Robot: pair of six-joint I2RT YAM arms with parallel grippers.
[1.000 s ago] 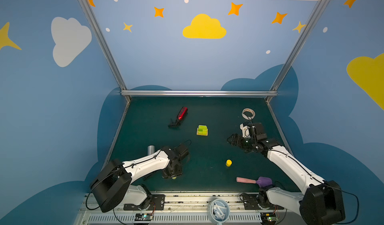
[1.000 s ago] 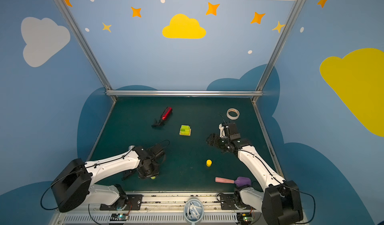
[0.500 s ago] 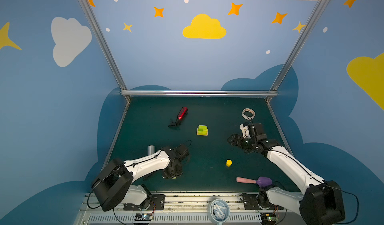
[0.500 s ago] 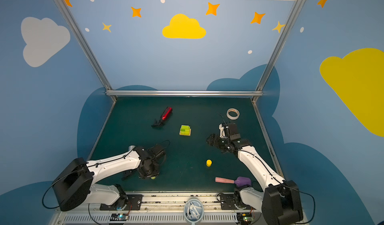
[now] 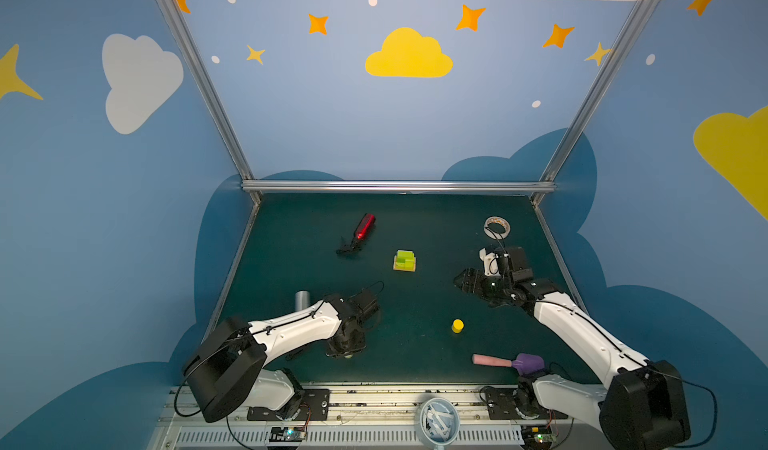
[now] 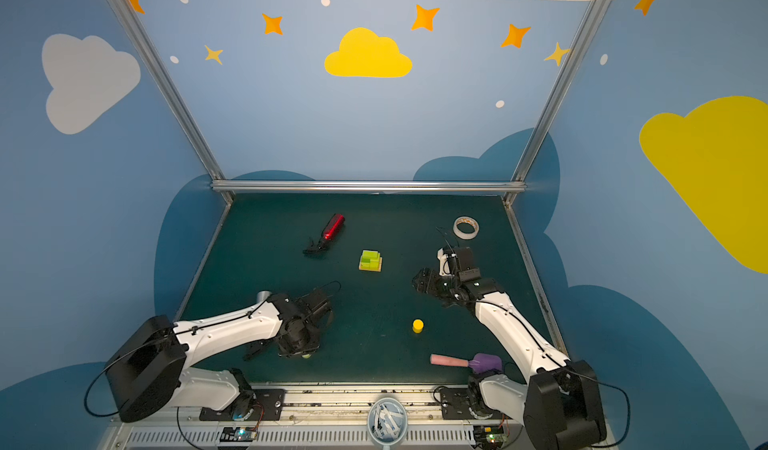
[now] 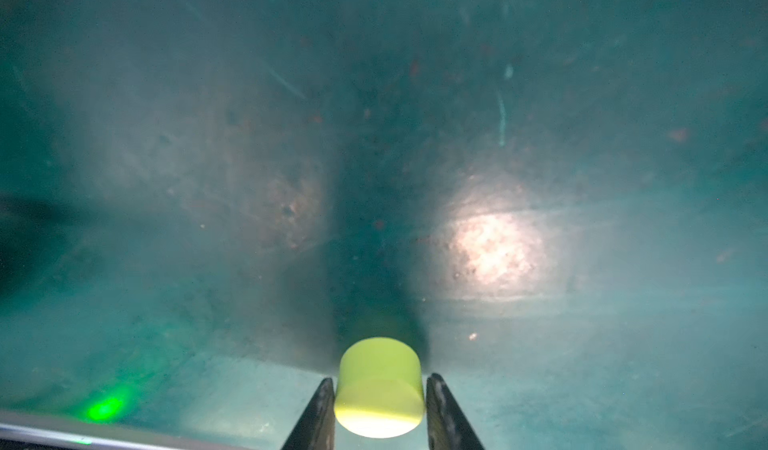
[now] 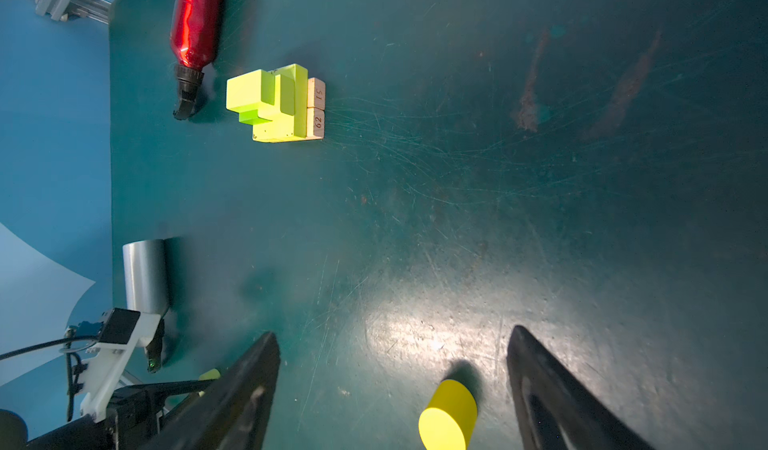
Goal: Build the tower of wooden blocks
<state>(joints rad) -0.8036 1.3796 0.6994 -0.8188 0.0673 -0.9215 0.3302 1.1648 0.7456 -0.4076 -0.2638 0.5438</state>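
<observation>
Left end effector narrowed around lime cylinder; silver can near arm.

Stepped lime tower; yellow cylinder, lime cylinder apart

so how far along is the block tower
Done: the stepped stack of tan and lime-green blocks stands on the table. In hand: the left hand brackets the lime cylinder low by the table; whether it grips yet is unclear. Left: that cylinder and the yellow cylinder, loose near the open, empty right hand, are not on the stack.
</observation>
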